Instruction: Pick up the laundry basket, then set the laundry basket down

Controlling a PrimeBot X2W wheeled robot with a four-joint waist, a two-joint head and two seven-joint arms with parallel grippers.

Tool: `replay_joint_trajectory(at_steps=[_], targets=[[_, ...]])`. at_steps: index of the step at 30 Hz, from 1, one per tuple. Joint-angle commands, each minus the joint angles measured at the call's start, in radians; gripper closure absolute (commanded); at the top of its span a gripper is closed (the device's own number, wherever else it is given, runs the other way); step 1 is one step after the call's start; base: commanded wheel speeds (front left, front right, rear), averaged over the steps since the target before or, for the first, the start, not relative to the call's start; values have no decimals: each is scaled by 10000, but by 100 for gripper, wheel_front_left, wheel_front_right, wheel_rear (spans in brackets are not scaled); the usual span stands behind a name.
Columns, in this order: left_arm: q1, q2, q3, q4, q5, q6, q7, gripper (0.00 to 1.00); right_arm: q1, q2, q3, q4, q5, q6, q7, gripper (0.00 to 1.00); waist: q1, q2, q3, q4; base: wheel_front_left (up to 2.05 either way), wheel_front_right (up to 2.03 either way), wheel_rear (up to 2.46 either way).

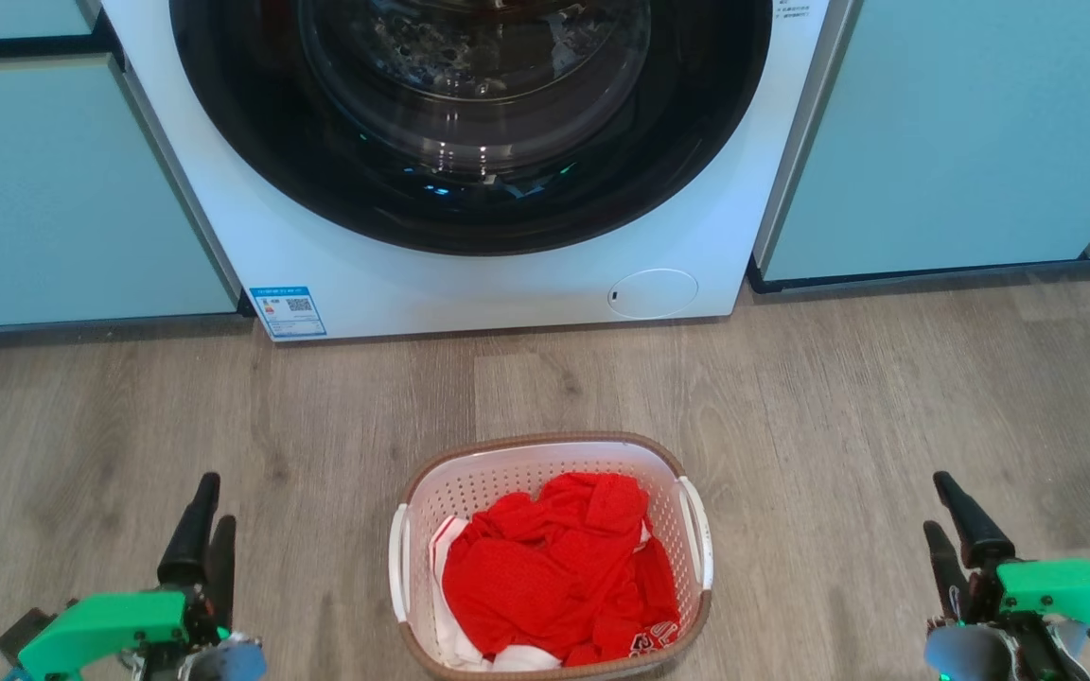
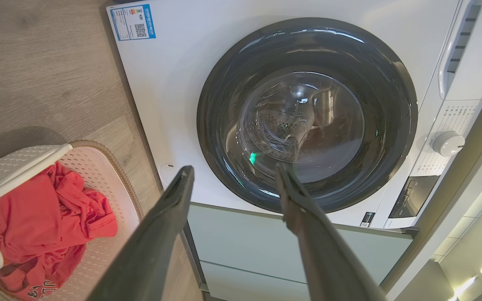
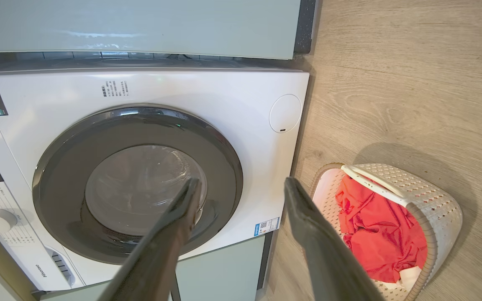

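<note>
Laundry basket (image 1: 545, 439) sits between the two grippers. The left gripper (image 1: 217, 499) and right gripper (image 1: 935, 501) each have their fingers spread and empty, well apart from it. It stands on the wood floor (image 1: 838, 397) before the washing machine (image 1: 413, 274) and holds red clothing (image 1: 554, 567) over what may be a white garment (image 1: 453, 624).

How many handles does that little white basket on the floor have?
2. One white handle runs along the left side of the laundry basket, the other along its right side. None seems hidden.
</note>
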Motion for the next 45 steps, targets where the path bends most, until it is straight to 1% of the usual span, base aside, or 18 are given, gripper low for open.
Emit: replay_joint_trajectory(at_steps=[1,5,12,19,27,34,35,36,38,41,45], targets=[[-530,82,158,-390,44,-11,-40,0,-463,-55,-70,-380,-76,12,-109,0,0,-1,-2,0,0,0,0],[-573,84,142,-470,368,-13,-157,0,-511,-59,-81,-549,-523,14,-226,0,0,-1,-2,-2,0,0,0],[-667,87,285,-876,1280,-6,-363,0,-612,-66,-34,-963,-1559,18,-431,0,0,-1,2,16,0,0,0],[-735,90,144,-1645,2528,192,-568,0,-761,-72,3,-1434,-2735,22,-635,0,0,-1,16,57,0,0,0],[-787,94,-329,-2514,4037,650,-803,0,-921,-80,282,-2137,-4383,26,-869,0,0,-1,23,123,0,0,0],[-846,97,-707,-3056,5543,1232,-1008,0,-1033,-87,707,-2650,-5983,30,-1074,0,0,-1,30,160,0,0,0],[-857,97,-789,-3115,5796,1269,-1038,0,-1046,-88,752,-2706,-6205,31,-1103,0,0,-1,31,164,0,0,0],[-857,97,-789,-3115,5796,1269,-1038,0,-1046,-88,752,-2706,-6205,31,-1103,0,0,-1,31,164,0,0,0],[-880,98,-970,-3217,6354,1345,-1096,0,-1070,-90,728,-2817,-6645,32,-1162,0,0,-1,33,173,0,0,0],[-921,140,-1229,-3345,7054,1652,-1185,0,-1179,-93,872,-3048,-7378,34,-1249,0,0,-1,44,193,0,0,0],[-985,377,-1697,-3435,7829,2258,-1302,0,-1260,-97,1086,-3208,-8227,36,-1367,0,0,-1,42,218,0,0,0]])
